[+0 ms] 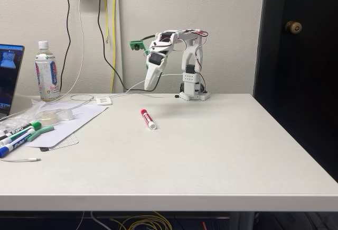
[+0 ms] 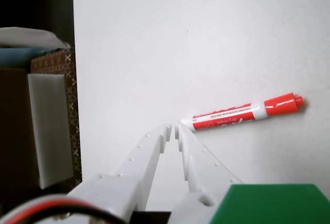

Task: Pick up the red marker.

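Observation:
The red marker [image 1: 148,119] lies flat on the white table [image 1: 211,150], a little in front of the arm's base. In the wrist view the red marker [image 2: 242,113] has a red body, a white label strip and a red cap at the right end. My gripper [image 1: 150,86] hangs above the table behind the marker, pointing down. From the wrist camera the gripper [image 2: 172,129] has its white fingers [image 2: 149,149] nearly together, nothing between them, with the tips just left of the marker's white end.
Several green- and blue-capped markers [image 1: 21,134] lie on papers at the table's left edge, beside a plastic bottle [image 1: 47,71] and a laptop [image 1: 10,76]. Cables hang down the wall behind. In the wrist view, boxes [image 2: 46,121] show past the table edge.

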Controlling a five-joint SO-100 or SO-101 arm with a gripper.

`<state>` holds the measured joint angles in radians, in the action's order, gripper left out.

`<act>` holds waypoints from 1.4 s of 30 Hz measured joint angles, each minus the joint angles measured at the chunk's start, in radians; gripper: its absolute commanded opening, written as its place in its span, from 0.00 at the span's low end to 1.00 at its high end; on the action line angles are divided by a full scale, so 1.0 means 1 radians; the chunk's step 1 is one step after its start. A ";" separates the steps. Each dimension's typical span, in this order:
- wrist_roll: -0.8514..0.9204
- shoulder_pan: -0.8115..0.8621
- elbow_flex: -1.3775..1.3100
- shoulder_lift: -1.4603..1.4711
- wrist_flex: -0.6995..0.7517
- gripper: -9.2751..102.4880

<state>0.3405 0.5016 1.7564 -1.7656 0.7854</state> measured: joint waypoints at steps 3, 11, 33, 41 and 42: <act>-0.071 0.020 -0.025 0.058 -0.012 0.09; -0.195 0.038 -0.044 0.123 -0.009 0.18; -0.512 0.035 -0.048 0.209 0.153 0.24; -0.565 0.034 -0.046 0.276 0.104 0.25; -0.563 0.034 -0.046 0.282 0.100 0.25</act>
<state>-0.2224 0.5354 1.7104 -1.4834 0.8851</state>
